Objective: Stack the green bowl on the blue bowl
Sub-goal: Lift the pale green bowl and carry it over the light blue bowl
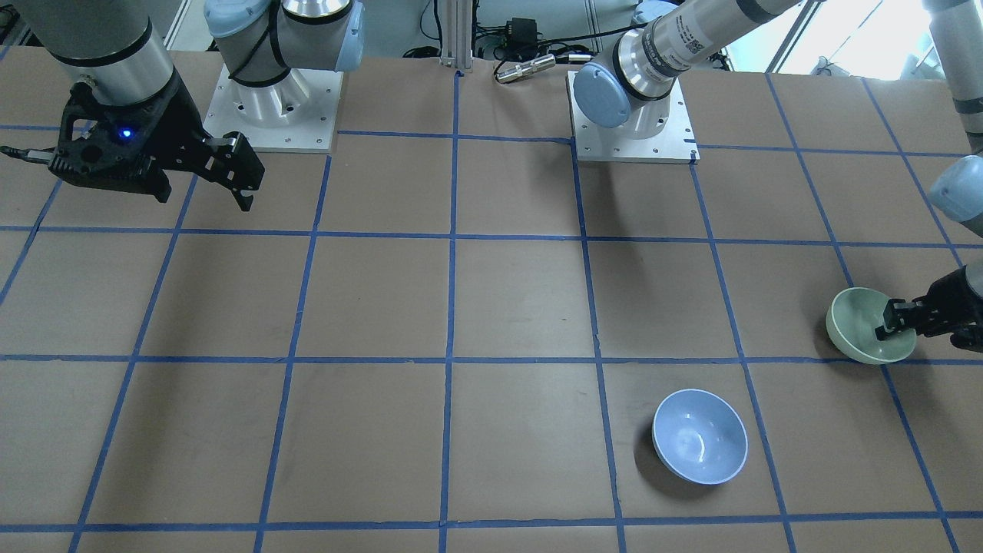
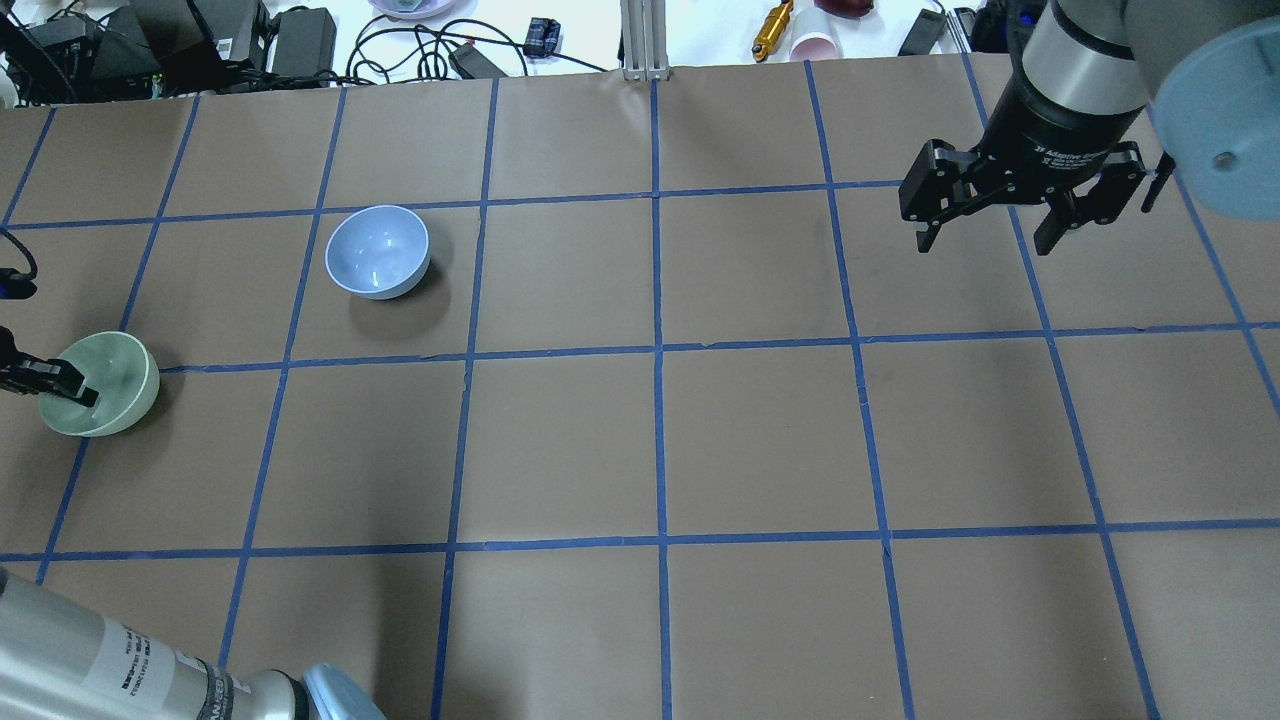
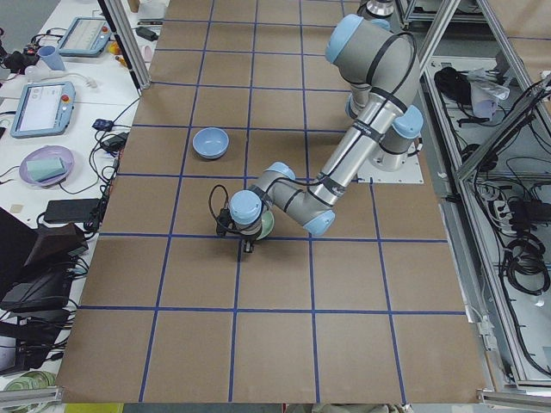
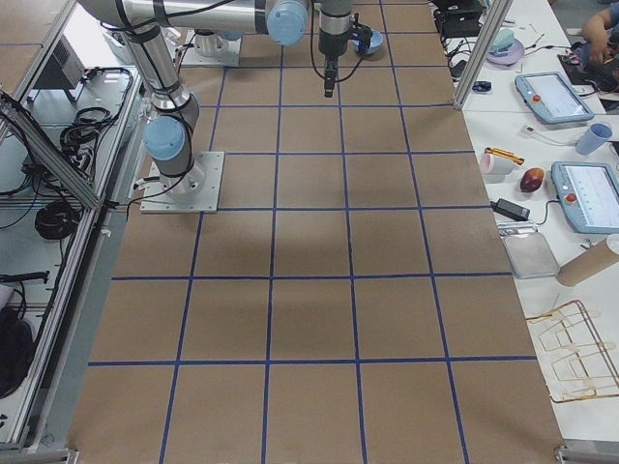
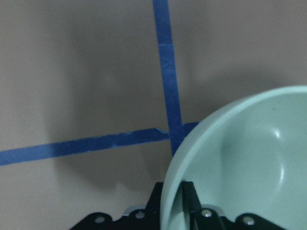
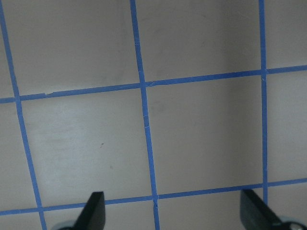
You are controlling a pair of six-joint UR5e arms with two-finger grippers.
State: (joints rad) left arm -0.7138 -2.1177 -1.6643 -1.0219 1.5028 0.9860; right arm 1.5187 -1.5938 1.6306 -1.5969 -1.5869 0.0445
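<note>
Gripping the tilted green bowl (image 1: 860,326) by its rim alone, the left pincer (image 1: 891,328), still closing on it, could let it slip before the blue bowl (image 1: 700,436).

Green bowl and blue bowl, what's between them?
Between the green bowl and blue bowl, only bare table and blue tape lines, per the overhead view.

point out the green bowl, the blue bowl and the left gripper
green bowl (image 2: 118,372): overhead exterior view, on its inner wall
blue bowl (image 2: 378,252): overhead exterior view, on its inside bottom
left gripper (image 1: 897,326): exterior front-facing view, between its fingertips at the bowl's rim
</note>
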